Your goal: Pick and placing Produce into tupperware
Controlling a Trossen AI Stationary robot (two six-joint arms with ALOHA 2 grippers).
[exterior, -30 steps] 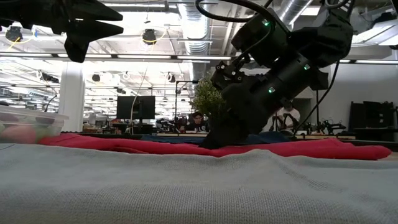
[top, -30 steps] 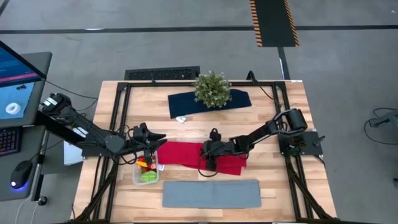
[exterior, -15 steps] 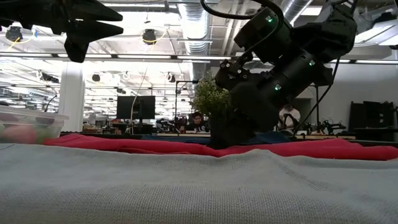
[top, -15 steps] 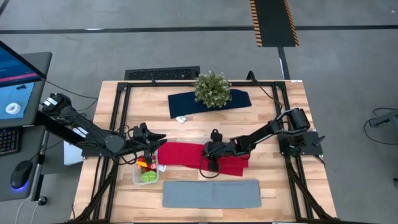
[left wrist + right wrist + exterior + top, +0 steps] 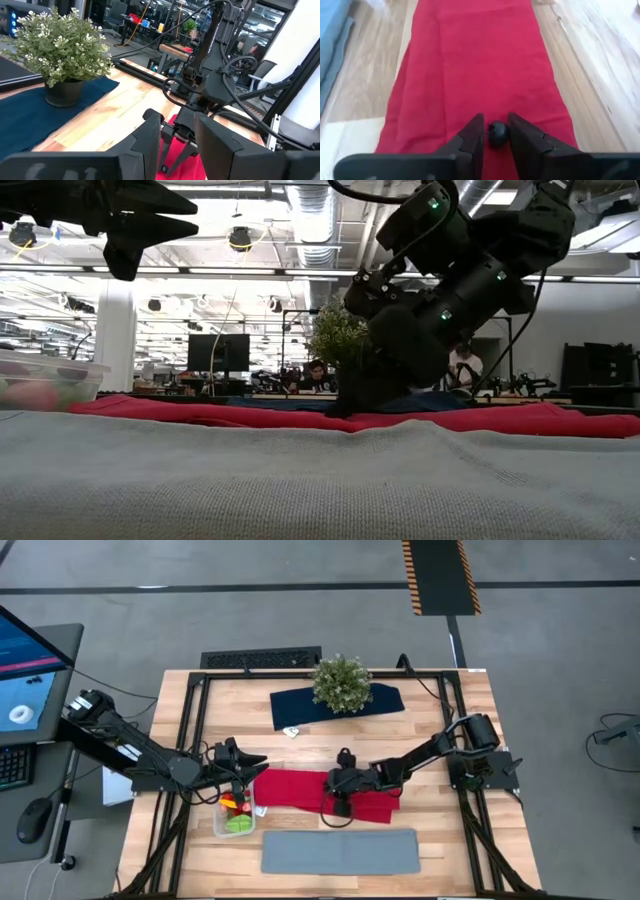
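The right gripper [image 5: 495,135] sits low on the red cloth [image 5: 480,65] near the bench's middle, its narrowly parted fingers closing around a dark berry [image 5: 496,133] for lifting, while the left gripper [image 5: 243,783] hovers over the tupperware [image 5: 236,821] near the front-left edge, narrowly parted and apparently empty.

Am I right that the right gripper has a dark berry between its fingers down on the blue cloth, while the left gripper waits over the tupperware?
Not quite: the cloth is wrong. The right wrist view shows the right gripper with the dark berry between its fingers on the red cloth, not the blue one. The left gripper does wait over the tupperware.
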